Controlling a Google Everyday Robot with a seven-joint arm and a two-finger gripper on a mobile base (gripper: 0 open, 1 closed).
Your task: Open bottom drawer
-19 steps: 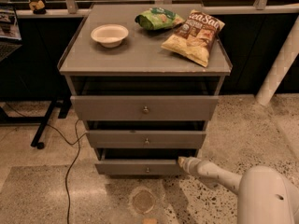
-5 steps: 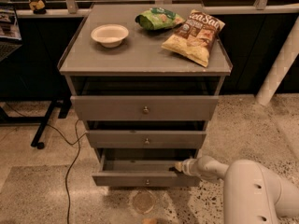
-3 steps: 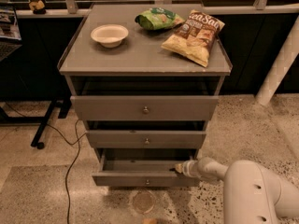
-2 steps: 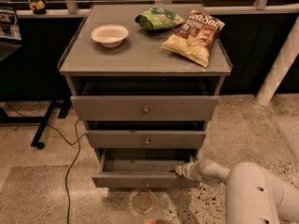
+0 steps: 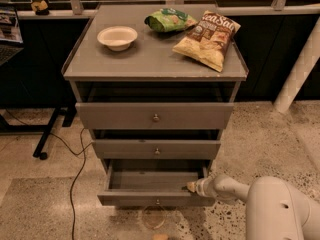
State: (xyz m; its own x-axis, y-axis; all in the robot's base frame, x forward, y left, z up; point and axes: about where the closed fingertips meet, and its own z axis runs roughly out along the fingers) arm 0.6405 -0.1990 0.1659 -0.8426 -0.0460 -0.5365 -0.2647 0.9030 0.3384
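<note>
- While the bottom drawer (image 5: 131, 199) stands pulled well out beneath the middle drawer (image 5: 130, 148), the gripper (image 5: 192, 186) sits low at its right front corner, tip touching the top edge of the drawer front.
- Whether it has hold of anything there, I cannot tell.
- The white arm (image 5: 227, 188) reaches in from the right.
- Up on the cabinet top (image 5: 150, 61): a white bowl (image 5: 117, 36), a green bag (image 5: 169, 20) and a chip bag (image 5: 207, 39).

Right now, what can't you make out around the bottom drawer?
All in the camera view:
- Claw at the right end of the bottom drawer front: its contact there cannot be read.
- Drawer's inside: the back is shadowed under the middle drawer.
- Round object on the floor below the drawer: cannot tell what it is.
- Robot arm: cut off by the right and bottom edges.
</note>
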